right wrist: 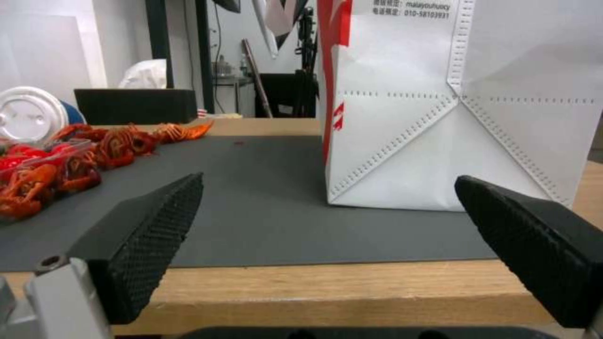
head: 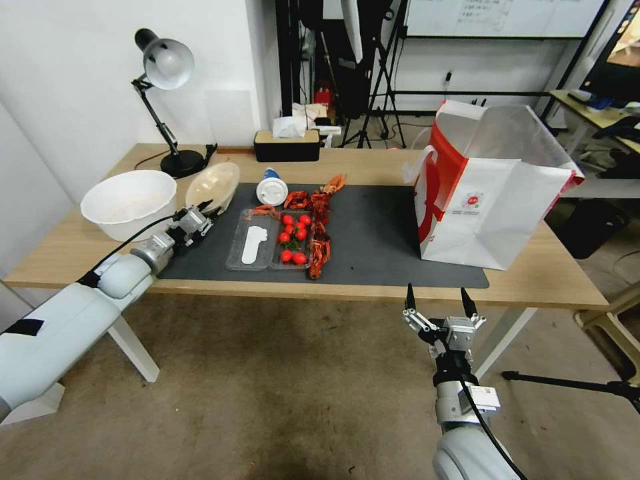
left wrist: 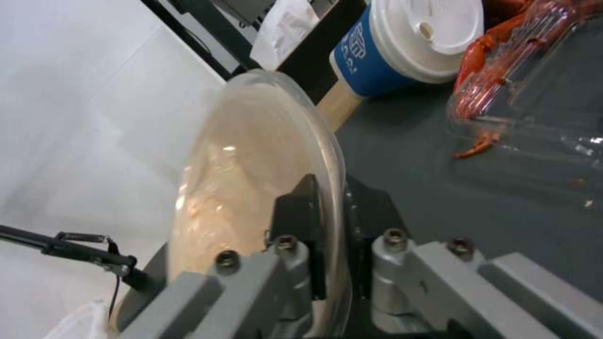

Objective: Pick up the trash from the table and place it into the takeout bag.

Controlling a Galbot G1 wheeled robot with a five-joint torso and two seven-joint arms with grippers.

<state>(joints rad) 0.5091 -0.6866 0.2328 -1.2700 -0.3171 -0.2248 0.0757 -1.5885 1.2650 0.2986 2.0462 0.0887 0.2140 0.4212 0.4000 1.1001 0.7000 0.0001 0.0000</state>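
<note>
Beige bowl (head: pixel 213 187) pinched at its rim by left gripper (head: pixel 198 218)

desk lamp (head: pixel 163 67), black tissue box (head: pixel 287 145), tripod (head: pixel 377 87)

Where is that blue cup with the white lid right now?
In the head view the blue cup lies on the dark mat's far left part, between the beige bowl in the left gripper and the crayfish shells.

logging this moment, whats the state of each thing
left hand: shut on beige bowl
beige bowl: tilted on edge, rim pinched
right hand: open, in front of table edge
takeout bag: upright, open
cup: lidded
clear tray: lying open
</note>
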